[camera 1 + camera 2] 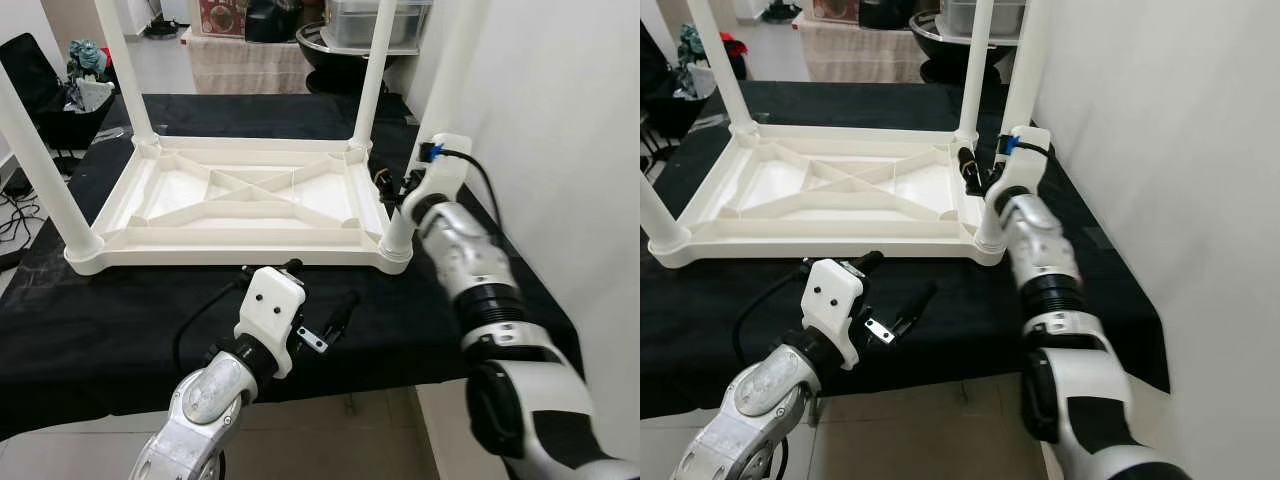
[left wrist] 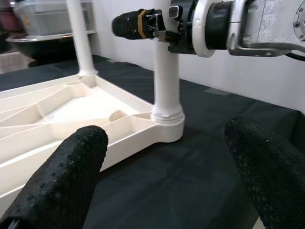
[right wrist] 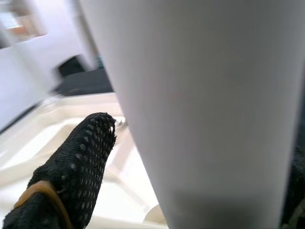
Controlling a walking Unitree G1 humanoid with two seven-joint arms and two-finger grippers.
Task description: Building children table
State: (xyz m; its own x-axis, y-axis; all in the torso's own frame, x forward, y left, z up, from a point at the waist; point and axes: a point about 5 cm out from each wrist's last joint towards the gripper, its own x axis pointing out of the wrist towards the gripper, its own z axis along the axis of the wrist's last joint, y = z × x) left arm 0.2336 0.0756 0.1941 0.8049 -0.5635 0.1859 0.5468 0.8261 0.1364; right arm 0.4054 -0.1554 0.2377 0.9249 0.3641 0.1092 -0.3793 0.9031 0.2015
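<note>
Nearest the camera, the left gripper (image 1: 335,322) is held low over the front part of the black-covered surface (image 1: 120,330), its two black fingers (image 2: 62,176) spread apart and grasping nothing. It is seen just in front of the small white table (image 1: 235,200), which lies upside down on the surface with its ribbed underside facing up. Four white legs are set upright in the table's corners: the near left leg (image 1: 40,170), the far left leg (image 1: 125,70), the far right leg (image 1: 372,80) and the near right leg (image 1: 440,120).

The right gripper (image 1: 395,185) is raised at the near right leg, above the table's near right corner. In the right wrist view, one black finger (image 3: 76,167) is seen on one side of the leg and a dark edge on the other, so the leg stands between the fingers; whether they are pressed onto it cannot be told.

Beyond the surface, a low bench with a patterned cloth (image 1: 245,60) and a clear storage box (image 1: 365,20) are seen in the background.
</note>
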